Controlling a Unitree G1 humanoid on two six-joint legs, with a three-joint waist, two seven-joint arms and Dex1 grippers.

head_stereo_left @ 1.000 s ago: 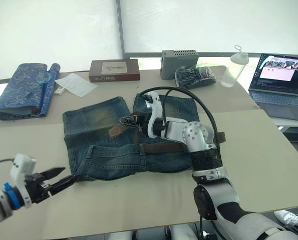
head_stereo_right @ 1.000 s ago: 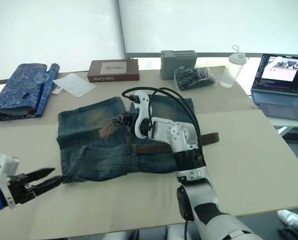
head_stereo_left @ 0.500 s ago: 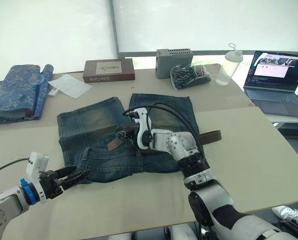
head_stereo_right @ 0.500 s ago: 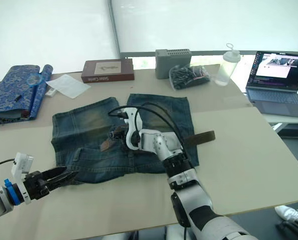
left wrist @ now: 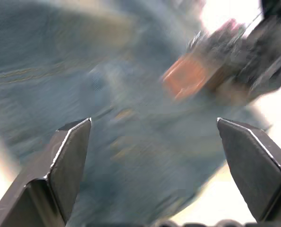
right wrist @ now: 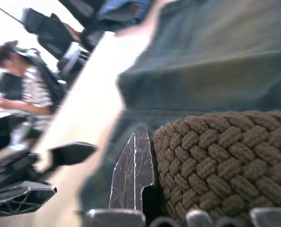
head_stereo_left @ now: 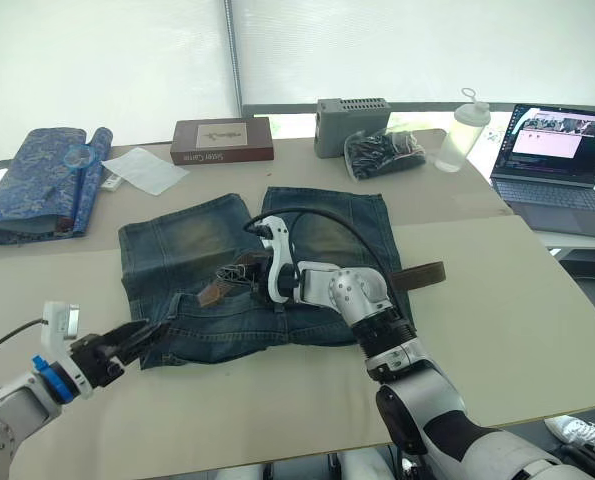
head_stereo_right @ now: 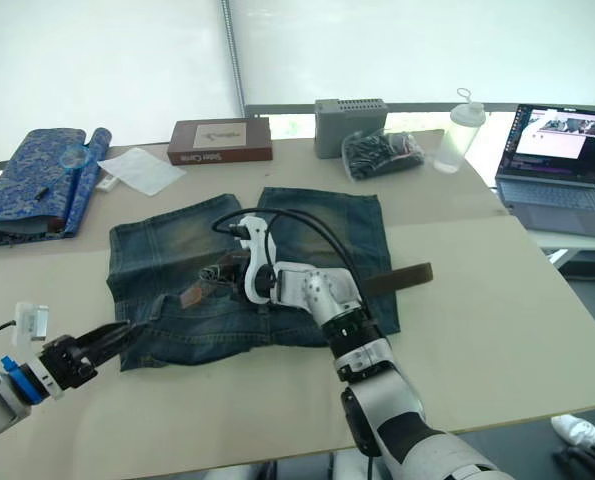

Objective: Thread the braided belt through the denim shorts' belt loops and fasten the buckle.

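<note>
Right gripper (head_stereo_left: pixel 239 272) clenched on braided belt (head_stereo_left: pixel 417 276) to feed it along denim shorts (head_stereo_left: pixel 177 240); left gripper (head_stereo_left: pixel 137 340) spread wide at waistband corner, likely to take the belt's end

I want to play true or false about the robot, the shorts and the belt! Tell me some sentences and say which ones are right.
1. The denim shorts lie flat on the table. True.
2. The right gripper is shut on the braided belt. True; the wrist view shows the weave pressed against a finger.
3. The left gripper is shut tight. False; its fingers stand wide apart, at the corner of the shorts.
4. The laptop is closed. False; it is open with its screen lit.
5. The bottle lies on its side. False; it stands upright.
</note>
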